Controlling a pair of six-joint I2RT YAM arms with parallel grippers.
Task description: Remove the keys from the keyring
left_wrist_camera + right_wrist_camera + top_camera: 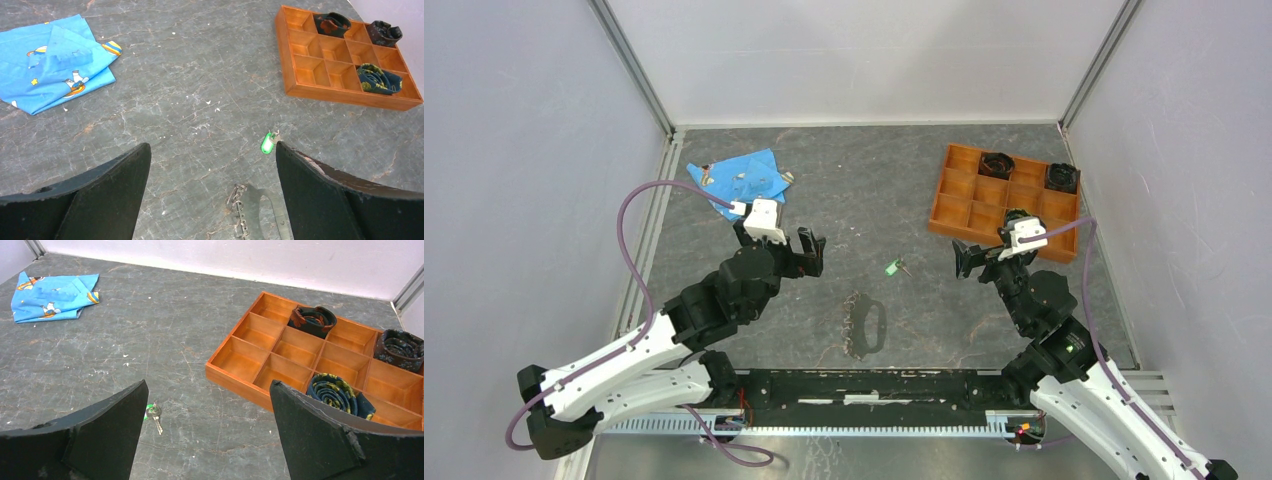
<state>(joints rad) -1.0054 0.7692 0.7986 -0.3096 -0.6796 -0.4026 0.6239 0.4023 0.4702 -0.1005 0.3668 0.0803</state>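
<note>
Grey oval metal keyring (882,330) lies by the near edge, small metal rings along its edge; left end effector (809,252) and right end effector (969,260) both gape, empty. Flat keys could slip, dragging their green tag.

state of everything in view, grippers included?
Left gripper: open, empty.
Right gripper: open, empty.
Large flat grey metal oval keyring: lying flat, small metal rings along its left edge.
Silvery keys: attached to green tag, apart from keyring.
Orange wooden compartment tray: three compartments filled, rest empty.
Blue patterned cloth: crumpled.
</note>
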